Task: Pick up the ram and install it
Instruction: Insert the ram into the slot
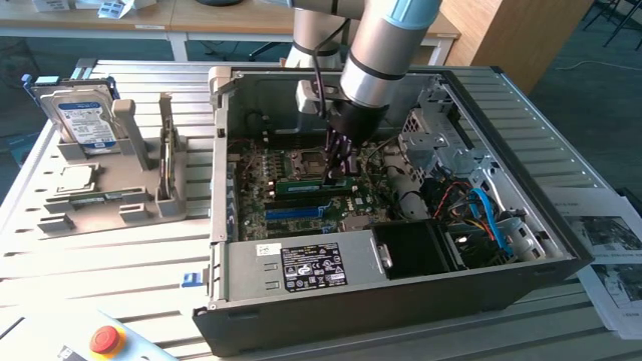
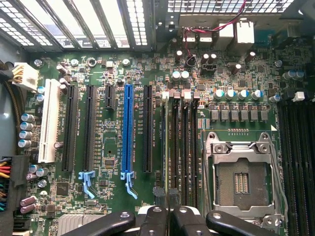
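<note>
The slatted table [image 1: 120,271] carries an open computer case [image 1: 401,304] (side panel off). The case contains the motherboard [image 1: 263,192], loose cabling and a labelled metal box [image 1: 301,267] at its near wall. The arm [image 1: 386,37] reaches down into the case. Its gripper [image 1: 339,174] is closed on the ram [image 1: 301,184], which stands on edge at the memory slots [image 2: 184,147] beside the processor socket [image 2: 241,182].

At the exterior view's left, a grey rack [image 1: 71,222] holds a hard drive [image 1: 83,120] and a processor chip [image 1: 75,179].

How deep the ram sits in its slot cannot be determined. Printed sheets [image 1: 607,248] are cut off at the exterior view's right.
</note>
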`<state>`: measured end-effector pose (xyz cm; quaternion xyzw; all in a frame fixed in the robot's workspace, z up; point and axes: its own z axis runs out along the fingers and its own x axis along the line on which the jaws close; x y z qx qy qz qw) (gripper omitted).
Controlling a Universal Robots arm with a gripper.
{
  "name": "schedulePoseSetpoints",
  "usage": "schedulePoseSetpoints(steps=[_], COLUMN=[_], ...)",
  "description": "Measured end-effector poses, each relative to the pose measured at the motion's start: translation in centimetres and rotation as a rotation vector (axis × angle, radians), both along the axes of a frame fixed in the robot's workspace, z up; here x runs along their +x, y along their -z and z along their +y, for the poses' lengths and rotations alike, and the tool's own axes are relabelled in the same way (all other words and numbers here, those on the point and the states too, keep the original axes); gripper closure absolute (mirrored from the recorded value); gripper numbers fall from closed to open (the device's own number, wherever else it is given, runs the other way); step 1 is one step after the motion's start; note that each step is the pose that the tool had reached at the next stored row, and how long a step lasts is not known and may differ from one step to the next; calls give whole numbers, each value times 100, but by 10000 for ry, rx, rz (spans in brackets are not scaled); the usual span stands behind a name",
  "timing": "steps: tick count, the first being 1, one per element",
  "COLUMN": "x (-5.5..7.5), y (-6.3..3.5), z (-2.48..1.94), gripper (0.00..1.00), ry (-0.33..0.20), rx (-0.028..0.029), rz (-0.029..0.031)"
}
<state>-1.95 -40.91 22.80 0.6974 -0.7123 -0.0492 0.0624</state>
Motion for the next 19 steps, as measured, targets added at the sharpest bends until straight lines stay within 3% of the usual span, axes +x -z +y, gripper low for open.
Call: schedulePoseSetpoints(steps=[10, 17, 19], x=[13, 34, 34], y=[0, 0, 0], z=[-4, -4, -4], gripper=[88, 88, 88], ry=[0, 0, 0], rx=[0, 0, -1], rz=[1, 129, 133])
